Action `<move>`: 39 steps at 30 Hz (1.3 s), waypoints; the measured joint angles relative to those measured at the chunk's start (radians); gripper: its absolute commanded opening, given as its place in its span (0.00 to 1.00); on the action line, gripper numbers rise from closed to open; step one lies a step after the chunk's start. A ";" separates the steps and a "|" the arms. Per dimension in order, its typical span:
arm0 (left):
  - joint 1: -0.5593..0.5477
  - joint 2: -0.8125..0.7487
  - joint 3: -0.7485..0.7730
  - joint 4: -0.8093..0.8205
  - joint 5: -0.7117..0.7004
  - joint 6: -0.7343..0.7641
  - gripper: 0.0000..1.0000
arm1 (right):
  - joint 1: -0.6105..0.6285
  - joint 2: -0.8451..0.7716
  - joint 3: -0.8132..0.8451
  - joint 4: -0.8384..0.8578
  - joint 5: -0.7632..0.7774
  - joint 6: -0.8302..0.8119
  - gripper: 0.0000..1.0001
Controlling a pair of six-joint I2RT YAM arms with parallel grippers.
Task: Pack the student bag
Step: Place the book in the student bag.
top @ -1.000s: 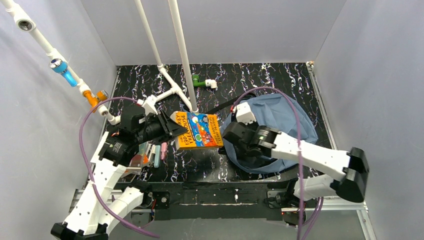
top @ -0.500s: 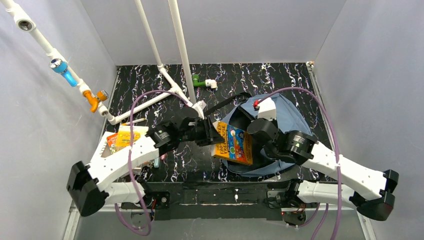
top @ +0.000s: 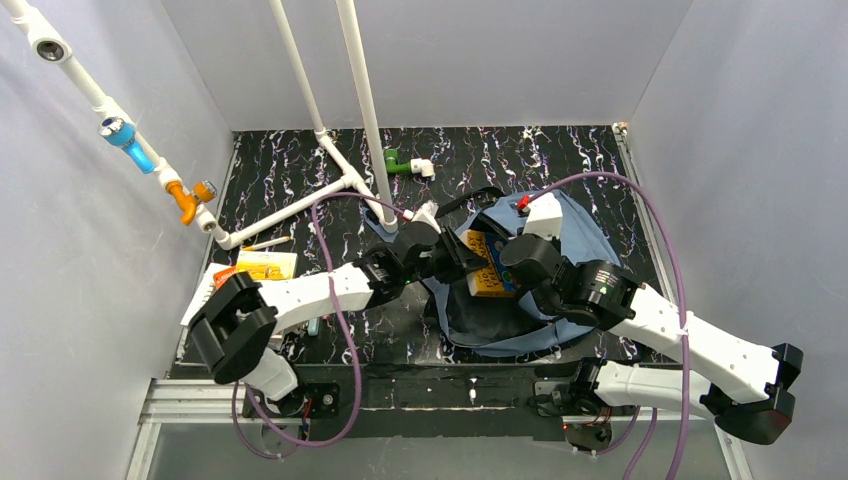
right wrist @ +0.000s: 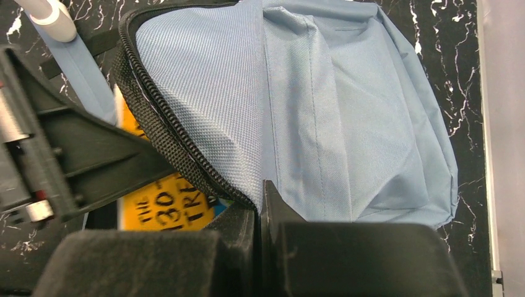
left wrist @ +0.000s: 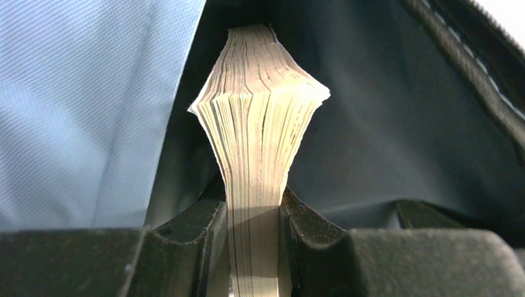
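Observation:
The student bag (top: 585,228), slate-blue fabric, lies at the right of the table with its zipped mouth facing left. My right gripper (right wrist: 260,199) is shut on the bag's black zip edge (right wrist: 162,127) and holds the flap up. My left gripper (left wrist: 255,238) is shut on an orange paperback book (top: 486,272), its fingers (left wrist: 201,232) clamping the cream page edges (left wrist: 260,117). The book's far end sits inside the bag's dark lining (left wrist: 408,117). In the right wrist view the book's orange cover (right wrist: 162,209) shows under the flap, beside the left gripper's black body (right wrist: 80,162).
White PVC pipes (top: 335,185) rise from the table's back left, with a green fitting (top: 399,162) behind them. A yellow-orange packet (top: 264,266) lies at the left edge. A black strap (top: 460,200) trails from the bag's top.
The left arm has swung right, carrying the book from the table's middle into the bag's mouth. The right gripper has stayed shut on the zip edge and lifted it higher.

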 measured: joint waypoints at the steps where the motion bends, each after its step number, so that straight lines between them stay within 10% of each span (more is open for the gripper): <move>1: -0.006 0.023 0.005 0.025 -0.014 -0.010 0.00 | 0.000 -0.001 0.000 0.000 -0.003 0.005 0.01; 19: -0.093 0.671 0.230 0.643 -0.220 -0.066 0.00 | -0.005 0.028 0.043 -0.001 -0.080 0.034 0.01; 21: -0.095 0.688 0.238 0.645 -0.222 -0.072 0.15 | -0.006 0.037 0.043 -0.003 -0.074 0.034 0.01; 23: -0.095 0.683 0.248 0.619 -0.223 -0.094 0.51 | -0.006 0.043 0.043 -0.003 -0.071 0.032 0.01; 27: -0.093 0.650 0.272 0.447 -0.210 -0.127 0.76 | -0.006 0.045 0.043 -0.010 -0.055 0.024 0.01; 39: -0.076 0.433 0.275 0.047 -0.130 0.096 0.98 | -0.017 0.054 0.043 -0.010 -0.015 0.004 0.01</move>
